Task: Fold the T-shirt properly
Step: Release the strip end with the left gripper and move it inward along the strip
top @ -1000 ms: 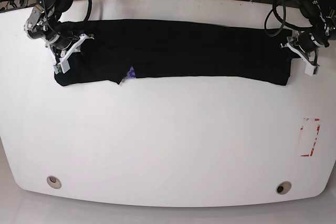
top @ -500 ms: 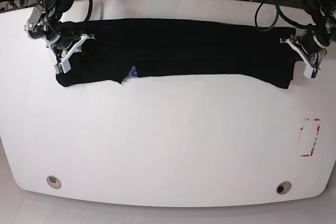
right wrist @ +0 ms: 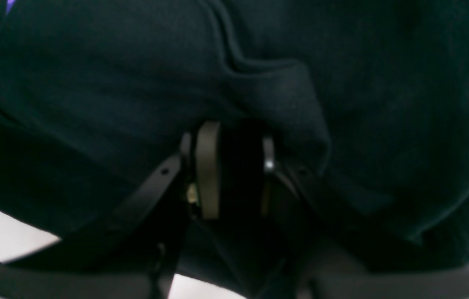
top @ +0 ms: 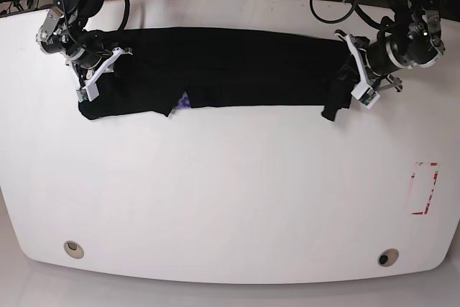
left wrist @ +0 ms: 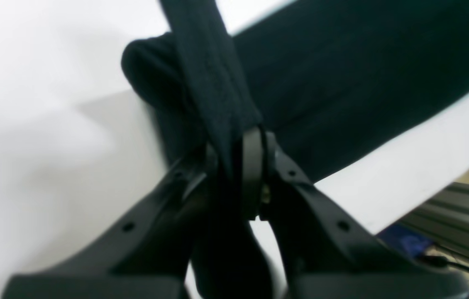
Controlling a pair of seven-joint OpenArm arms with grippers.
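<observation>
T-shirt (top: 237, 66), black and folded into a long band, lies across the far part of the white desk (top: 230, 199), running from one side toward the other. A small purple patch of print (top: 182, 98) peeks out at its near edge. At one end of the band the cloth is lifted and bunched, with a dark flap hanging down toward the desk.

That bunched end is held by the left gripper (top: 357, 75), which in the base view sits on the right; the left wrist view shows its jaws pressed tight together on a raised strip of black fabric (left wrist: 213, 83), with the desk surface below it.

The other end of the band lies flat under the right gripper (top: 97, 77). In the right wrist view its jaws stand a little apart with dark cloth (right wrist: 284, 95) bunched between and over them, so it grips the T-shirt there.

Near the desk's edge on the left arm's side there is a red rectangular marking (top: 424, 188), and two round fittings (top: 72, 249) sit in the desk's near corners.
</observation>
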